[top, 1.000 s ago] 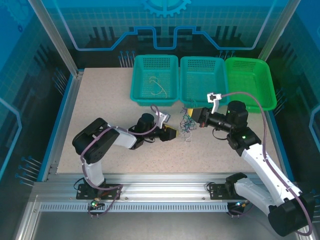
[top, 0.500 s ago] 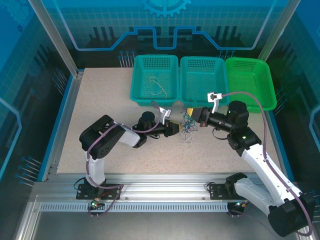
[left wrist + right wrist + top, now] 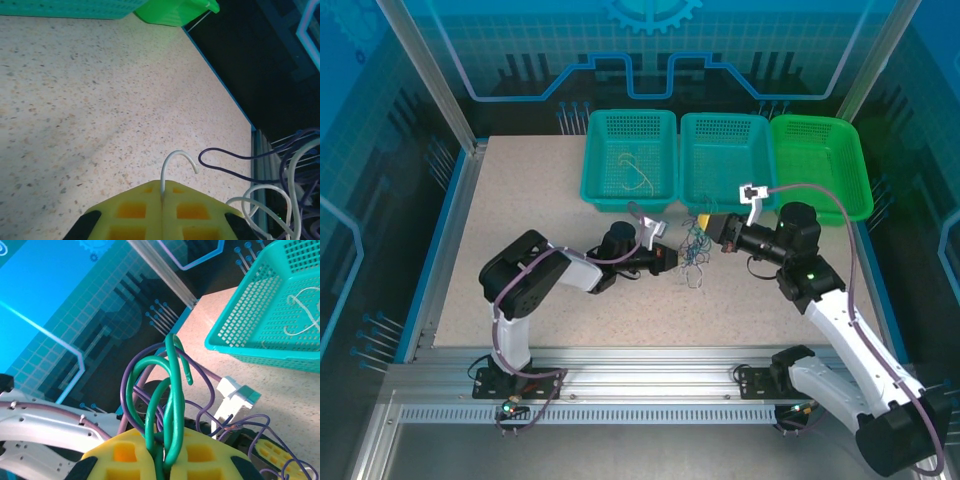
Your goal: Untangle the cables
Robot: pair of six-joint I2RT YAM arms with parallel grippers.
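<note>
Top external: cables [image 3: 692,246] clump just beyond left gripper [image 3: 672,257], pinching pale wire [image 3: 178,152]; right gripper [image 3: 705,221] opposite, pinching green wire [image 3: 172,405].

Along the far edge of your speckled beige table [image 3: 520,210] you have three mesh baskets in a row, rims touching — the left teal basket [image 3: 632,126], the middle teal basket [image 3: 725,126] and the green basket [image 3: 820,130] on the right. An aluminium rail [image 3: 640,386] runs across the near edge.
</note>
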